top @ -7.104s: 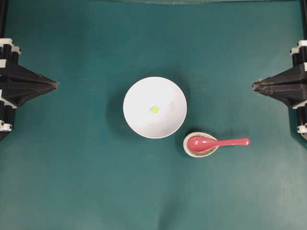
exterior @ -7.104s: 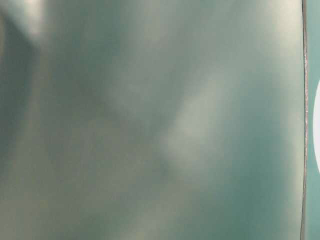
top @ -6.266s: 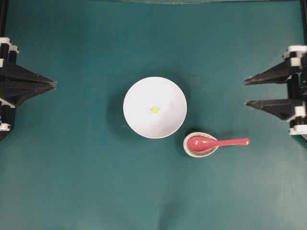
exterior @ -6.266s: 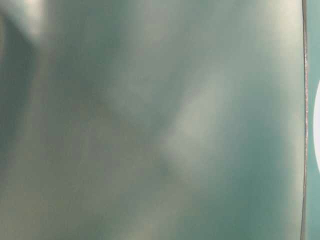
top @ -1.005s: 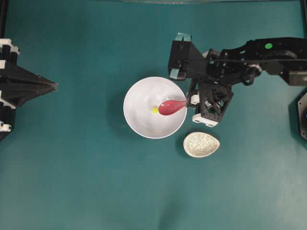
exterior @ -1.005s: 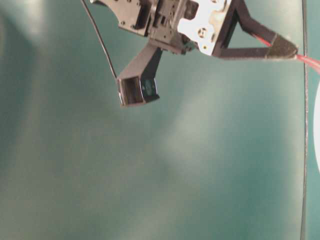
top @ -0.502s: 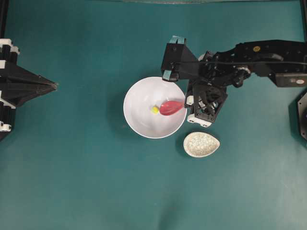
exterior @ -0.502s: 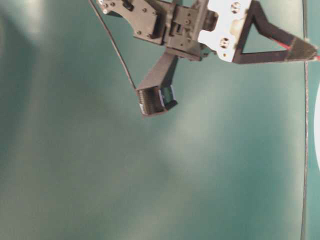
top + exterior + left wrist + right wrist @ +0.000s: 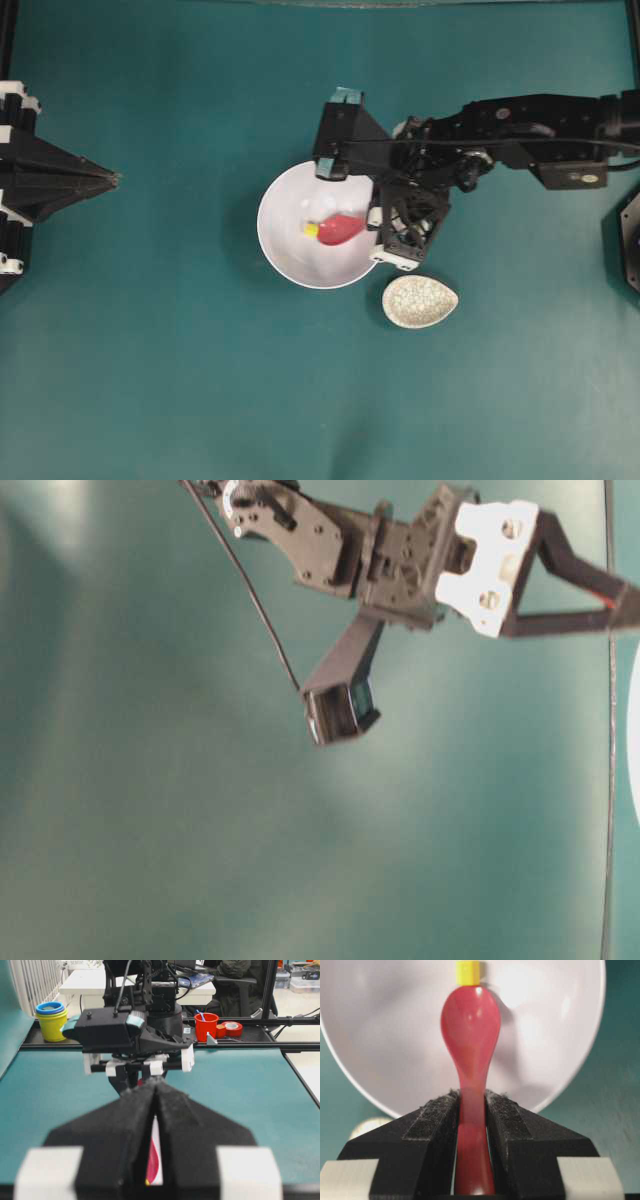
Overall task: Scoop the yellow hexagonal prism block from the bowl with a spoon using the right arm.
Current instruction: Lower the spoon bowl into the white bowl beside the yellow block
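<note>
Block (image 9: 468, 972) beyond right hand's (image 9: 471, 1110) spoon (image 9: 470, 1025) tip

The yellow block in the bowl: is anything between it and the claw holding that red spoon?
Only the spoon itself. In the right wrist view its scoop stretches from the right gripper to the yellow block at its tip, over the white bowl.

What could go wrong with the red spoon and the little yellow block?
The spoon only touches the block at its tip, so it might just push the block up the bowl wall instead of getting under it. The right hand pinches the smooth handle, so the spoon could twist.
</note>
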